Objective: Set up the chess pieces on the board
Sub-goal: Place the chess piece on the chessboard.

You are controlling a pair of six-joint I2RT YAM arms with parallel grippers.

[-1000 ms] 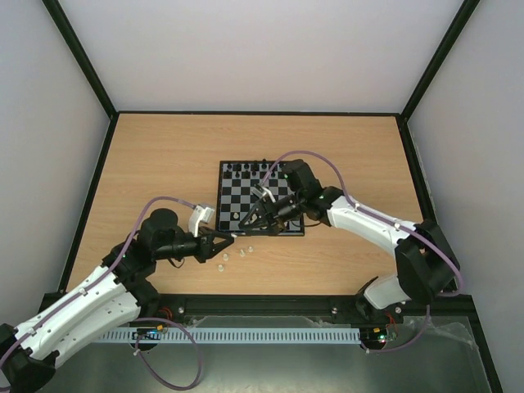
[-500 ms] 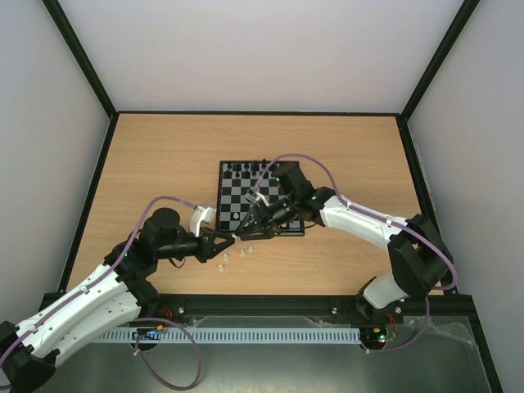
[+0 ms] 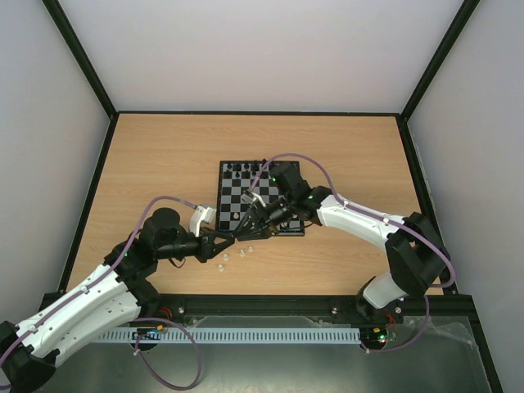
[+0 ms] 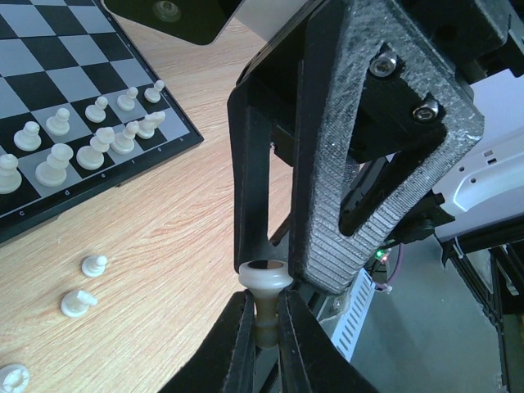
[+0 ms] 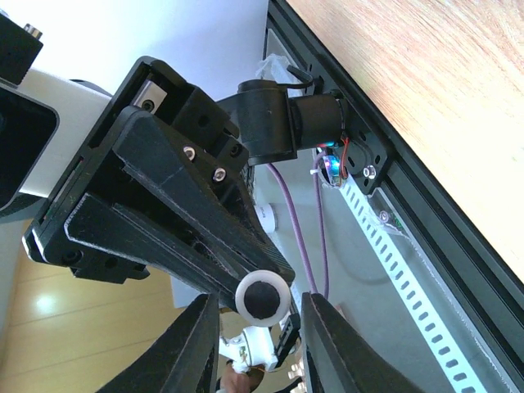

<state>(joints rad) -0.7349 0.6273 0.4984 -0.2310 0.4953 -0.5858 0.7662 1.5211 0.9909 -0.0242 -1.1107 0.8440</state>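
My left gripper is shut on the stem of a white chess piece, held in the air off the near-left corner of the board. My right gripper faces it tip to tip, open, its fingers on either side of the piece's round base with a gap on each side. In the top view the two grippers meet just off the board's front edge, the left gripper below the right gripper. Several white chess pieces stand on the board's near rows.
A few loose white pieces lie on the wooden table just in front of the board; in the left wrist view these loose pieces lie left of my fingers. Black chessmen line the board's far row. Black-framed walls surround the table.
The right gripper has moved slightly toward the table's front edge and a touch left, to the piece held by the left gripper, and its jaws have narrowed. The left arm has held still.
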